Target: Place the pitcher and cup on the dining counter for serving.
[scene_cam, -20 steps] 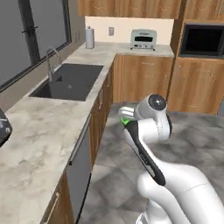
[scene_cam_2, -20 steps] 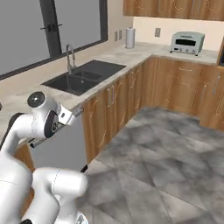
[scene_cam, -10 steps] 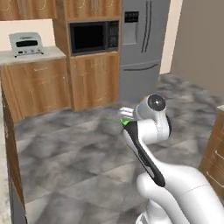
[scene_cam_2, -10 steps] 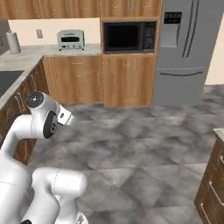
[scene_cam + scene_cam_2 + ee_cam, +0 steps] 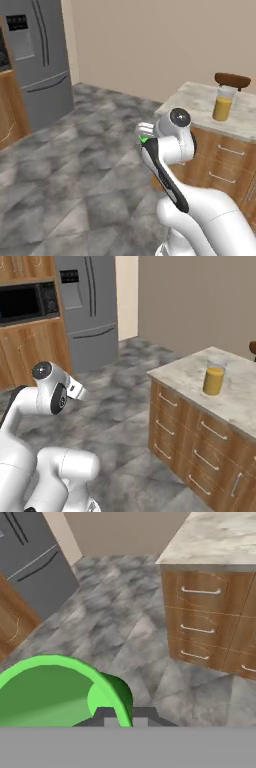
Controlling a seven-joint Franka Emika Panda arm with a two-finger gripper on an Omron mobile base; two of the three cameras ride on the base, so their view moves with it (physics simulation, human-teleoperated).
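Note:
The clear pitcher [image 5: 223, 103] [image 5: 214, 376] with orange juice stands upright on the marble dining counter [image 5: 196, 100] [image 5: 182, 374] [image 5: 220, 537], near its corner. The bright green cup [image 5: 50, 687] fills the lower left of the hand view. My gripper [image 5: 120, 716] is shut on its rim, one finger on each side of the wall. A sliver of the green cup [image 5: 145, 140] shows at my gripper [image 5: 144, 133] in the left base view, held over the floor, left of the counter and apart from it.
Wooden drawer fronts with silver handles [image 5: 200, 591] [image 5: 168, 401] face me below the counter top. A brown stool back [image 5: 232, 80] rises behind the counter. A grey fridge [image 5: 40, 60] [image 5: 90, 306] and a microwave [image 5: 25, 302] stand across the open stone floor [image 5: 75, 165].
The base has turned, so the whole picture swung from the sink counter past the microwave and fridge to the dining counter with the pitcher. The cup stays in my shut gripper.

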